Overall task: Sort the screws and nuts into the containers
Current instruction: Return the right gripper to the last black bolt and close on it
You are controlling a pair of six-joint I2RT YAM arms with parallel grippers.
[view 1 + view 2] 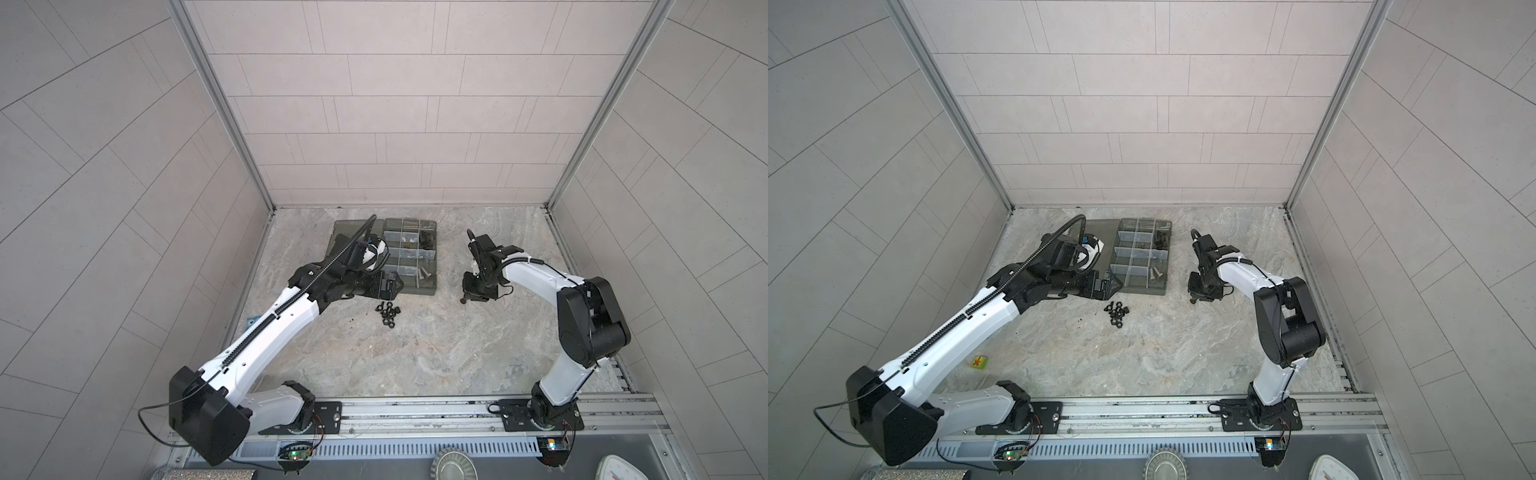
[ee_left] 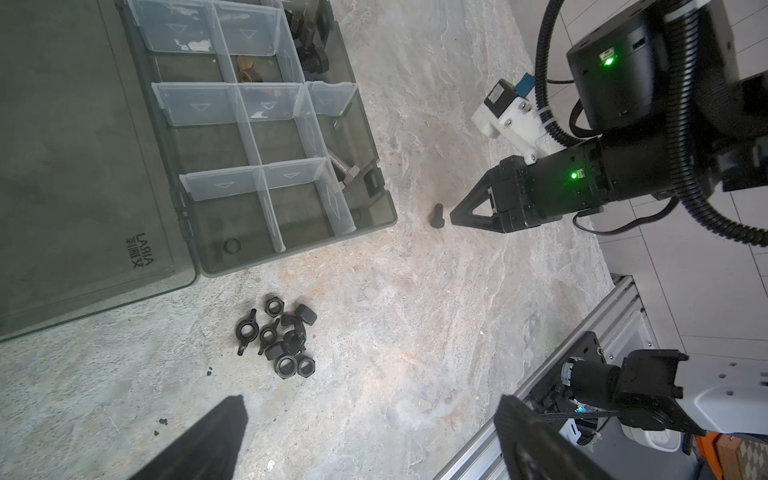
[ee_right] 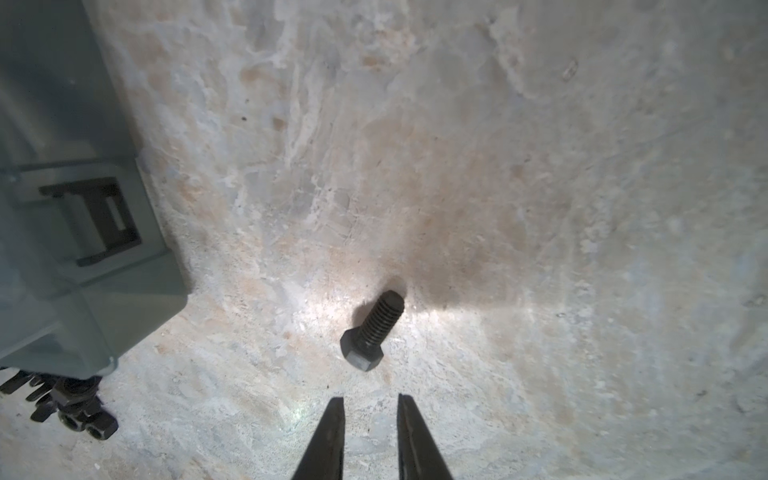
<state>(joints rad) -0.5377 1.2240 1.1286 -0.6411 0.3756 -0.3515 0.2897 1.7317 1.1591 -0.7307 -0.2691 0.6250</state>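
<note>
A pile of black nuts lies on the table just in front of the organizer box. Its containers hold black screws at the back, silver screws and one ring. A single black screw lies on the table right of the box. My right gripper sits low just behind its head, narrowly open and holding nothing. My left gripper hovers wide open near the nuts by the box's front left corner.
The box's flat lid lies open to its left, partly under my left arm. A small green-yellow item rests near the left wall. The metal rail with both arm bases runs along the front edge. Enclosure walls stand on three sides.
</note>
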